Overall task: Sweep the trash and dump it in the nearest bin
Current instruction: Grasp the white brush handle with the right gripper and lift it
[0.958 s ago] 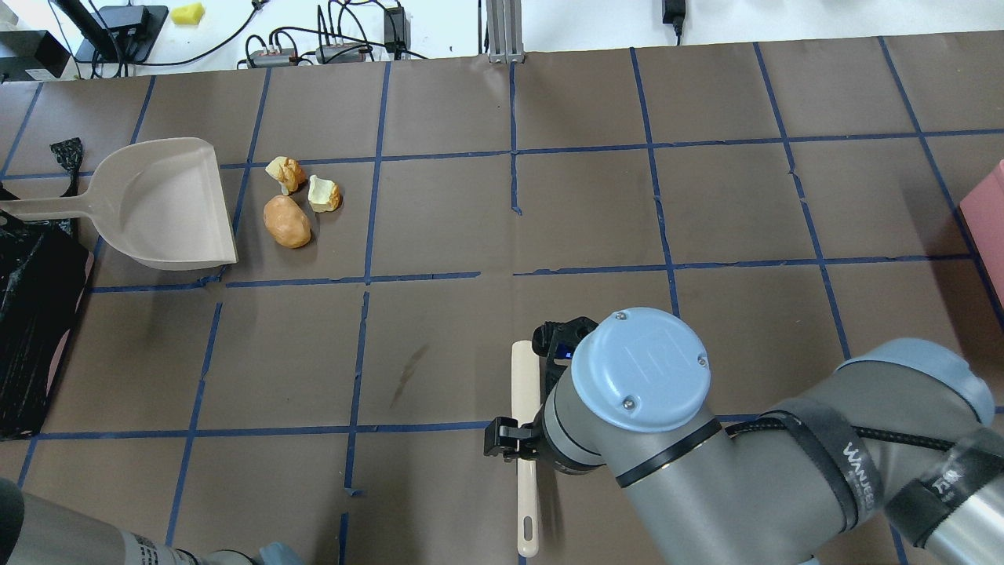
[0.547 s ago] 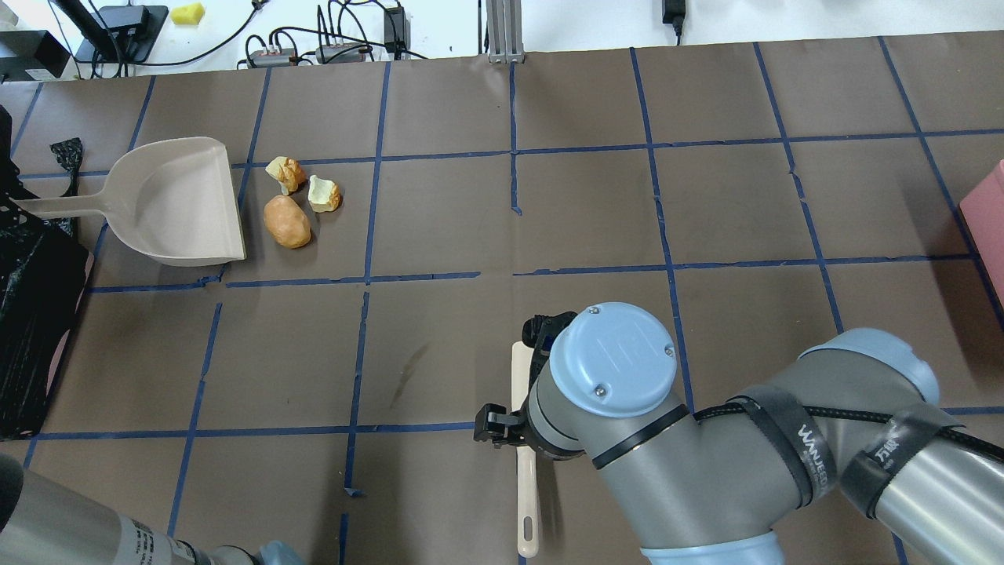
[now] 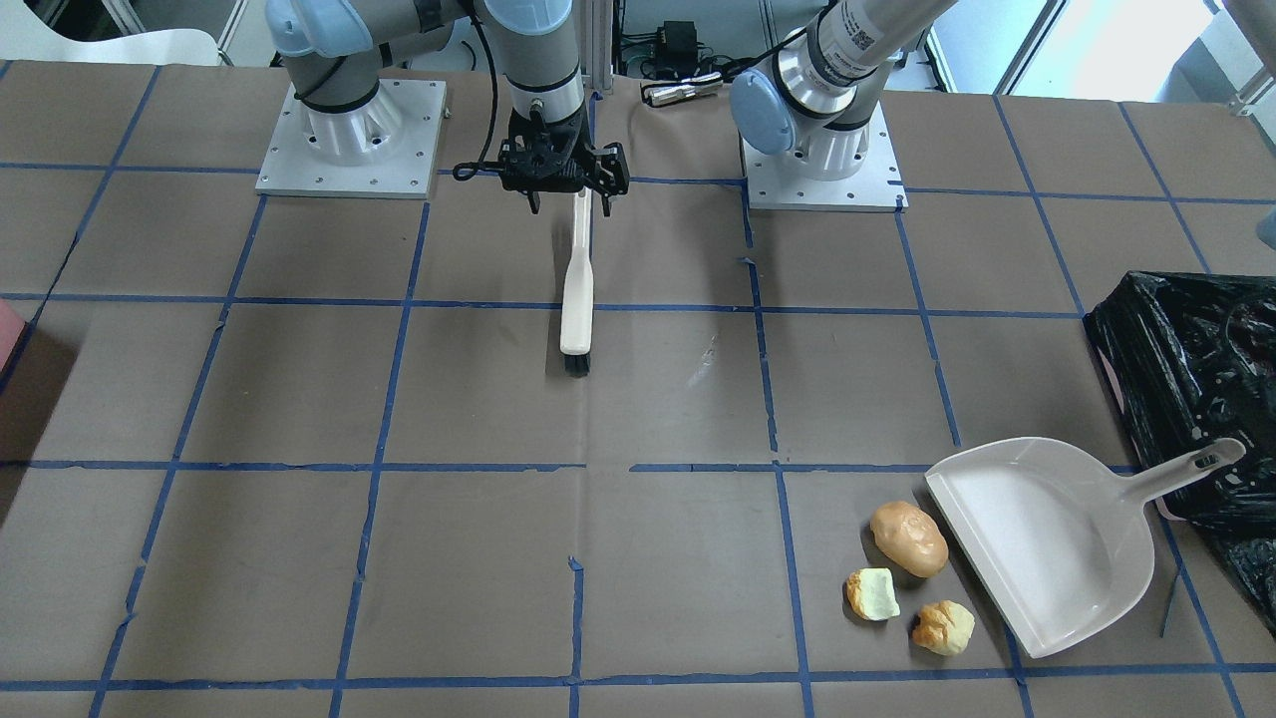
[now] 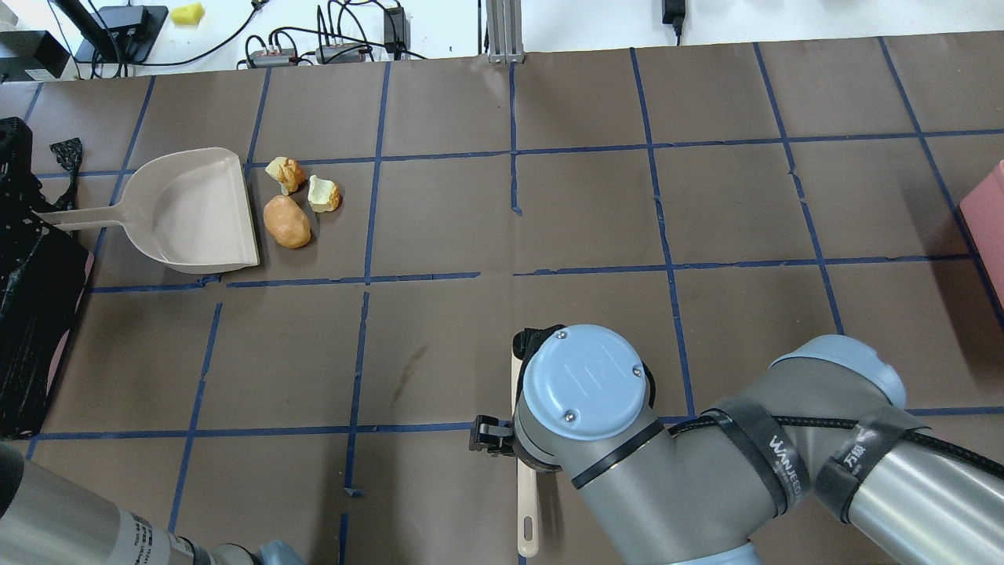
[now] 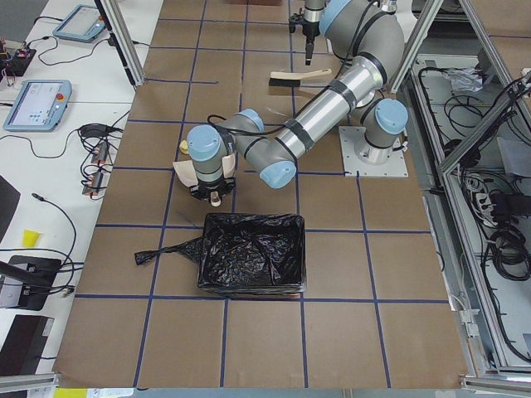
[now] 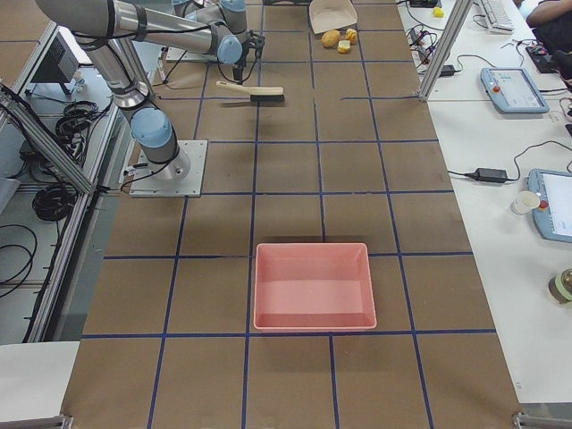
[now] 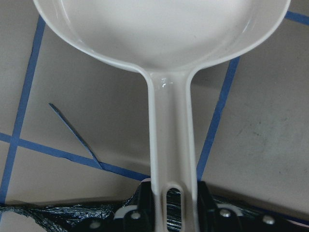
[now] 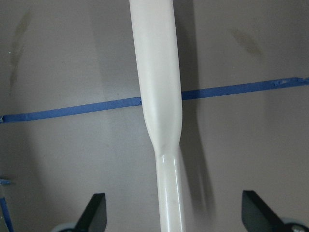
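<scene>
Three scraps lie together on the table: a tan potato-like oval (image 4: 286,221), a pale yellow-green chunk (image 4: 323,194) and a golden bread-like lump (image 4: 285,173). The grey dustpan (image 4: 196,212) lies just left of them with its open lip facing them. My left gripper (image 7: 169,212) is shut on the dustpan's handle end. The black-bag-lined bin (image 4: 31,329) stands at the table's left edge, behind the dustpan's handle. My right gripper (image 3: 570,204) is open and straddles the handle of a cream brush (image 3: 576,299) that lies flat on the table. Its fingers (image 8: 94,212) stand well clear of the handle.
A pink tray (image 6: 313,286) sits at the table's far right end; its edge shows in the overhead view (image 4: 990,212). Blue tape lines grid the brown table. Cables and power supplies lie beyond the far edge.
The dustpan has slid to the right, closer to the scraps. My right arm has lowered a little, over the brush handle. The scraps and the brush have not moved.
</scene>
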You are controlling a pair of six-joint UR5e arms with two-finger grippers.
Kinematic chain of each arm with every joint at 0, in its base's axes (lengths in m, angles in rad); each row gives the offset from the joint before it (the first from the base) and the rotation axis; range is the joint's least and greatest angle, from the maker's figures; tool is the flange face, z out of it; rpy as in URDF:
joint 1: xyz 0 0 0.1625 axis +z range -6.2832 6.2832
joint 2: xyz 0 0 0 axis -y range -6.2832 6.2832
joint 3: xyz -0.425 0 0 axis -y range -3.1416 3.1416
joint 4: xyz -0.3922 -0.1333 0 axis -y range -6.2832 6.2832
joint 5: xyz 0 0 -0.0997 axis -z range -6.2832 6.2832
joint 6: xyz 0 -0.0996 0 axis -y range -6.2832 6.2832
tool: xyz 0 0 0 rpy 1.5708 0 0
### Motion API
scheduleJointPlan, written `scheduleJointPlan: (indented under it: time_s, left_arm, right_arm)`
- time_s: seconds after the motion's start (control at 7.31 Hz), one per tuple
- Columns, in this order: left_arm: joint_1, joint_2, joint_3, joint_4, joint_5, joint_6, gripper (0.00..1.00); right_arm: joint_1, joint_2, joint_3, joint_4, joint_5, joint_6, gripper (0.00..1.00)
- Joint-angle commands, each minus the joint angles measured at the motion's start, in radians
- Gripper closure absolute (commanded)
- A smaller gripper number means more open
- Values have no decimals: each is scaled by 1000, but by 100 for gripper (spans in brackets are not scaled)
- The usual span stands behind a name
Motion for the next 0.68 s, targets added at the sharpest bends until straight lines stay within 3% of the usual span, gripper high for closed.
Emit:
scheduleJointPlan:
  time_s: [0.0, 0.27, 0.55]
  left_arm:
    - [-5, -6, -19, 18, 7, -6, 100]
    - [-6, -17, -21, 37, 6, -3, 100]
    - [-8, -17, -29, 40, 3, -4, 100]
  right_arm:
    - [21, 12, 6, -18, -26, 6, 1]
    - [56, 44, 28, -111, -66, 63, 0]
    - [84, 70, 29, -125, -97, 119, 1]
